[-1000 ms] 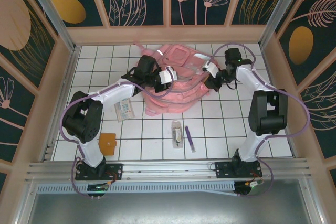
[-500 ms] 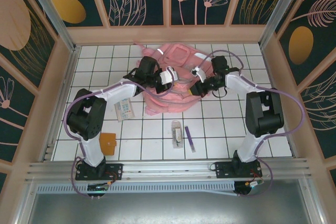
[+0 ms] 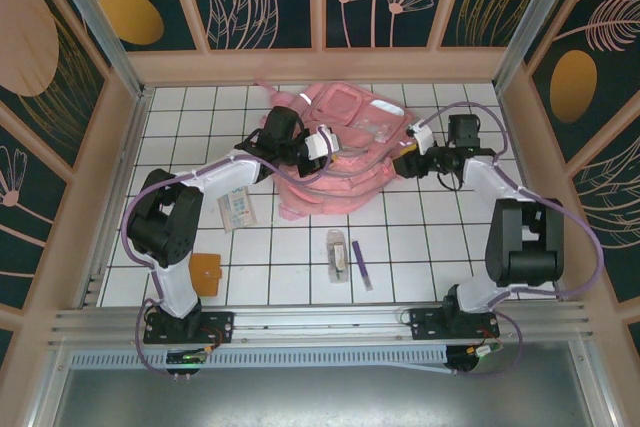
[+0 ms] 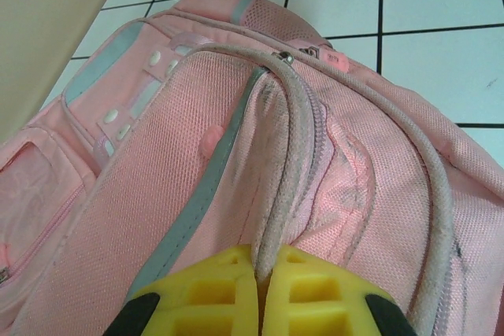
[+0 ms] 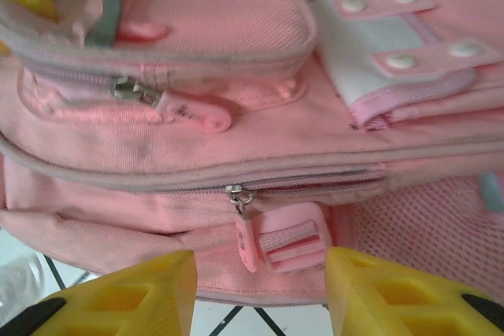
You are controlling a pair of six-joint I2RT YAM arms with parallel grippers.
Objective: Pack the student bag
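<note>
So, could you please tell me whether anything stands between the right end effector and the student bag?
Nothing visible does. The right end effector is open and right up against the side of the student bag. A zipper pull hangs in line with its gap, and there is only pink fabric ahead.

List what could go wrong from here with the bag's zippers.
The left gripper pinches only a thin piped edge of the student bag; it may slip out under a pull. The right gripper is open in front of a small zipper pull and could close on fabric instead.
</note>
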